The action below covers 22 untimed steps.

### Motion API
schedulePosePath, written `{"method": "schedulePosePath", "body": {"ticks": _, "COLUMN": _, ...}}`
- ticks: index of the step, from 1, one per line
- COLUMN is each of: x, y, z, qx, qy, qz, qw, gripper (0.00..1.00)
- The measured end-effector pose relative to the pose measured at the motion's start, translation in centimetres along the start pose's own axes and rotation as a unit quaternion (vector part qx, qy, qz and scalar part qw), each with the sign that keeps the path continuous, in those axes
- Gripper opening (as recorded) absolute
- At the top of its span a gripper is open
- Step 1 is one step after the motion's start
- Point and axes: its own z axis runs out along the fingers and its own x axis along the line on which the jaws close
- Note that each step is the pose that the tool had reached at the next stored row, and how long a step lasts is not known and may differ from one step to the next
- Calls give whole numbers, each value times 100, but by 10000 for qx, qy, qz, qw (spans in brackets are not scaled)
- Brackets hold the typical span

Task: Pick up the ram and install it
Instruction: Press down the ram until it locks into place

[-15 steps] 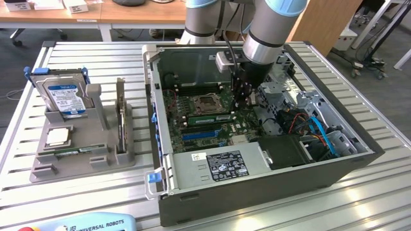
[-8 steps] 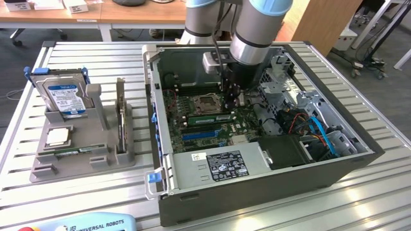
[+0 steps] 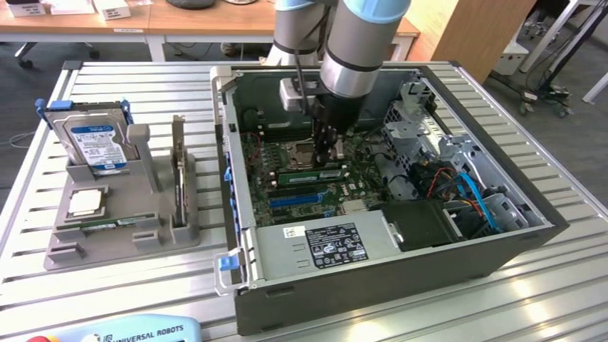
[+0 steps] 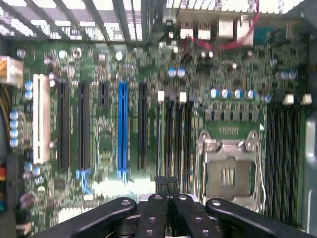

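Shows, nearest in the exterior view, a teach pendant (image 3: 133, 329) at the edge of the slatted table (image 3: 399, 313). Places behind it, toward the exterior view's left, a grey holder (image 3: 114, 246) carrying a spare green stick (image 3: 98, 225) laid flat, a square silver processor (image 3: 85, 201) and, farther back, an upright blue-labelled hard drive (image 3: 95, 142). Places on the exterior view's right the open computer case (image 3: 380, 285), with power supply (image 3: 323, 246) at its near wall and motherboard (image 3: 285, 192) beyond. Locates the ram (image 3: 309, 175) lying along the memory slots near the middle of the board, directly under the gripper (image 3: 328, 153). Presents the gripper (image 4: 166, 188) with jaws fully closed, fingertips together; cannot tell whether they press on the ram or merely sit just above it. Includes, in the wrist view, the processor socket (image 4: 228, 173) and a blue slot (image 4: 122, 129). Ends with the arm (image 3: 357, 43) and wooden desks (image 3: 190, 21) behind.
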Motion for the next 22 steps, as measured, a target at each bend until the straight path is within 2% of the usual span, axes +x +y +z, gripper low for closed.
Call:
{"method": "schedulePosePath", "body": {"ticks": 6, "x": 2, "y": 211, "z": 15, "qx": 1, "qy": -1, "qz": 6, "qw": 10000, "gripper": 10}}
{"method": "schedulePosePath", "body": {"ticks": 12, "x": 2, "y": 220, "z": 19, "qx": 1, "qy": -1, "qz": 6, "qw": 10000, "gripper": 10}}
{"method": "schedulePosePath", "body": {"ticks": 17, "x": 5, "y": 218, "z": 77, "qx": 1, "qy": -1, "qz": 5, "qw": 10000, "gripper": 10}}
{"method": "schedulePosePath", "body": {"ticks": 22, "x": 5, "y": 219, "z": 81, "qx": 0, "qy": 0, "qz": 6, "qw": 10000, "gripper": 10}}
